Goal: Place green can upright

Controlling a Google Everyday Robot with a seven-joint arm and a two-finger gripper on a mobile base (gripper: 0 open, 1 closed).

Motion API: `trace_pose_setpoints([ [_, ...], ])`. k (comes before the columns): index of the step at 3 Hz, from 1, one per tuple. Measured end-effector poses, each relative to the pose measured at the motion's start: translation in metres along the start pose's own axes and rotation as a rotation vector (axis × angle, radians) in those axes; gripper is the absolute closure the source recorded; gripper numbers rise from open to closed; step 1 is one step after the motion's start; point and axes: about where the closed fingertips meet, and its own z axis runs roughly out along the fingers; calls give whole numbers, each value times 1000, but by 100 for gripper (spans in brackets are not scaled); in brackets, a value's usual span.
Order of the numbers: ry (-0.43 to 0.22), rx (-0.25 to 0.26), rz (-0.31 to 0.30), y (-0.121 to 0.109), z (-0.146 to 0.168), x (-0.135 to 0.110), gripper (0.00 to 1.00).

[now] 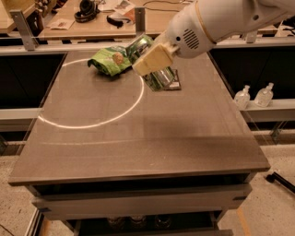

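The green can (162,78), shiny with a green label, is held tilted in the air above the far middle of the table (138,152). My gripper (154,68) is shut on it, with one cream finger (152,59) lying across its side. The white arm (216,20) comes in from the upper right. The can hangs just above a dark flat packet (175,85) and to the right of a green foil snack bag (110,60). Part of the can is hidden behind the finger.
A bright ring of light (92,122) lies on the table's left half. Two small clear bottles (252,96) stand on a ledge to the right. A wooden bench with headphones (85,10) runs behind the table.
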Motion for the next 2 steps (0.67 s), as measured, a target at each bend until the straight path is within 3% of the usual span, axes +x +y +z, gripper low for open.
trace_pose_setpoints([
  [1, -48, -19, -5, 6, -8, -6, 100],
  [2, -47, -20, -5, 7, -8, -6, 100],
])
